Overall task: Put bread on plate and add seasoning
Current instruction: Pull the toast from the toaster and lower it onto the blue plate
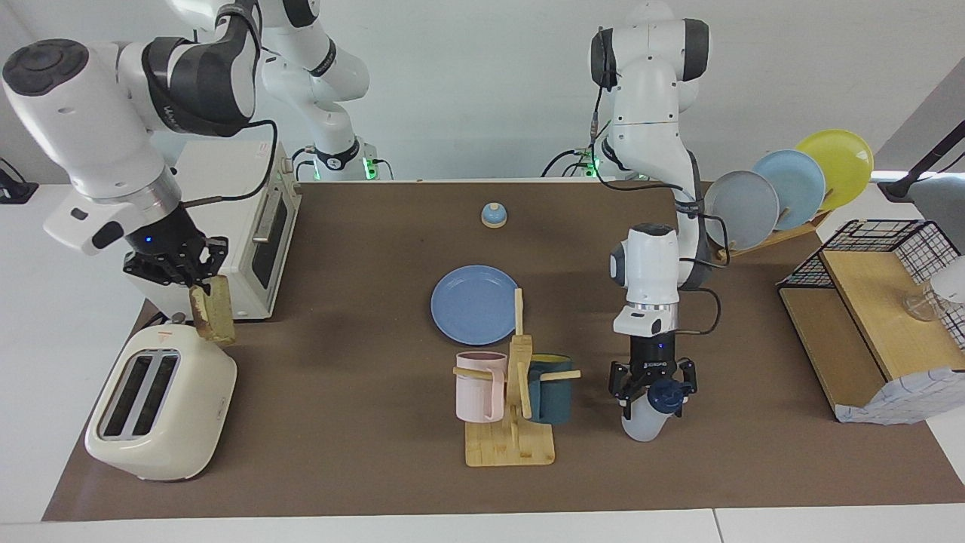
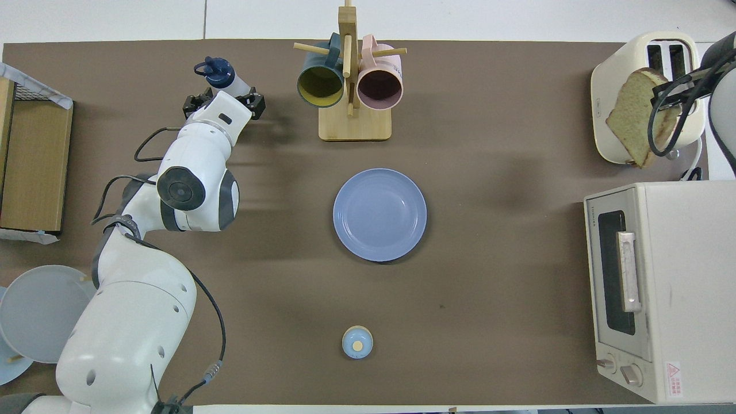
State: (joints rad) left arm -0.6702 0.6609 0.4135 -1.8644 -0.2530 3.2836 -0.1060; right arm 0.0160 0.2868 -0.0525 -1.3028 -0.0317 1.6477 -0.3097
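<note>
The bread (image 1: 212, 318) (image 2: 632, 118), a tan slice with a brown crust, hangs in the air from my right gripper (image 1: 197, 282) (image 2: 670, 96), which is shut on its top edge. It is over the toaster's end that faces the oven. The blue plate (image 1: 475, 304) (image 2: 379, 214) lies bare in the middle of the table. The seasoning (image 1: 643, 422) (image 2: 220, 70), a white bottle with a navy cap, stands on the table beside the mug rack. My left gripper (image 1: 653, 395) (image 2: 224, 102) is low over it and open, with a finger on either side of its neck.
A cream toaster (image 1: 162, 403) (image 2: 627, 52) and a white oven (image 1: 226, 226) (image 2: 661, 287) stand at the right arm's end. A wooden mug rack (image 1: 513, 400) (image 2: 351, 86) holds two mugs. A small bell (image 1: 494, 216) (image 2: 357, 342), a plate rack (image 1: 784, 188) and a wooden shelf (image 1: 867, 324) are also here.
</note>
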